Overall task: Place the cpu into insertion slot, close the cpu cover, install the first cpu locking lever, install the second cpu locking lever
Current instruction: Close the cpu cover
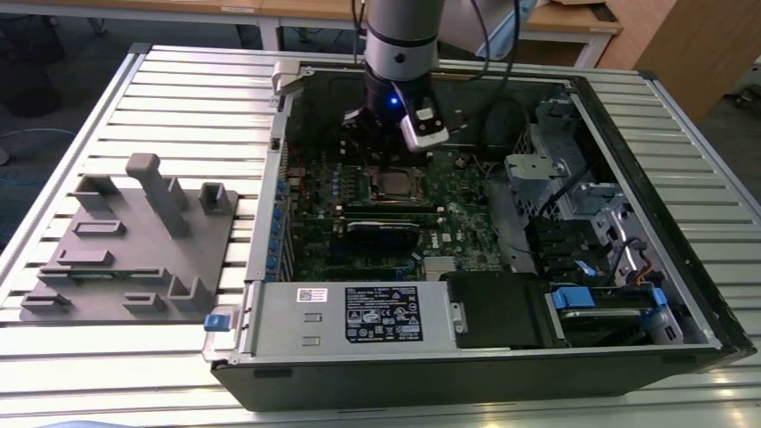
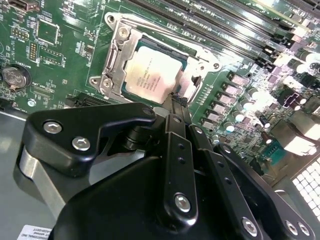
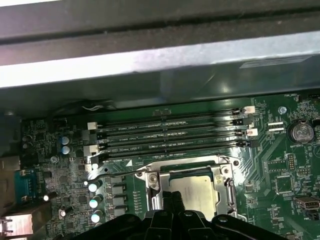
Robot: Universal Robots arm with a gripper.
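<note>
Looking into the open computer case (image 1: 476, 379) on the slatted surface (image 1: 178, 98): arm is down inside, end effector (image 2: 177, 106) low over the green board (image 2: 60, 60).

Progress as I read it:
- cpu (image 2: 152, 75) sits flat in the insertion slot (image 2: 183, 54), right under and just ahead of the fingertips. Step one looks done.
- cpu cover (image 2: 116, 57) lies down around the chip, with the metal top showing through its window. I'd call that closed, though from here I can't confirm it's fully seated on the side nearest the end effector.
- Levers: in the first wrist view a thin wire lever (image 3: 117, 173) runs along the socket edge farthest from the end effector, on the side of the memory slots (image 3: 170, 135), hooked end sticking out past the corner. Can't tell if it's latched under its tab. I can't pick out the second lever for certain.

End effector: fingers look brought together, nothing visible between them, tips at the near edge of the chip, touching or just above; can't tell which.

Grey fixture block (image 1: 131, 250) sits well off to the side, outside the case.

Rough call: two of four steps done, lever state unconfirmed.
</note>
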